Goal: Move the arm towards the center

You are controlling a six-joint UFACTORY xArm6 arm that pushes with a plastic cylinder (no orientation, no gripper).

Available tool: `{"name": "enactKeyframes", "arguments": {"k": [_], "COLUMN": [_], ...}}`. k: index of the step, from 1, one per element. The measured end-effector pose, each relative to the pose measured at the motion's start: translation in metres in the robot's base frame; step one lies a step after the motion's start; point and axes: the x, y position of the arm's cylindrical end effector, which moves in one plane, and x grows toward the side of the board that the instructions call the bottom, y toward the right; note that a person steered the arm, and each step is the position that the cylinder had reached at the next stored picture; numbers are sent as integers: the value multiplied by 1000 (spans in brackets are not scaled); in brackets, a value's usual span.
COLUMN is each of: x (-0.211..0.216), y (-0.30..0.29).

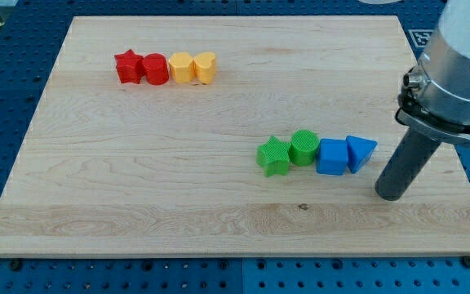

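My tip [391, 194] rests on the wooden board [137, 204] at the view's lower right, a short way right of and below the blue triangle [361, 152]. A row of blocks lies left of it: green star [273, 157], green cylinder [303, 148], blue cube [331, 157], then the blue triangle, each touching its neighbour. At the view's upper left is a second row: red star [127, 67], red cylinder [155, 69], yellow hexagon [181, 68], yellow heart [206, 68]. The tip touches no block.
The arm's white and grey body [462, 65] hangs over the board's right edge. A blue perforated table [6, 73] surrounds the board on all sides.
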Motion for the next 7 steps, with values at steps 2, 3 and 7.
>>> {"name": "enactKeyframes", "arguments": {"k": [2,3,7], "x": [0,0,-5], "y": [3,0,-189]}}
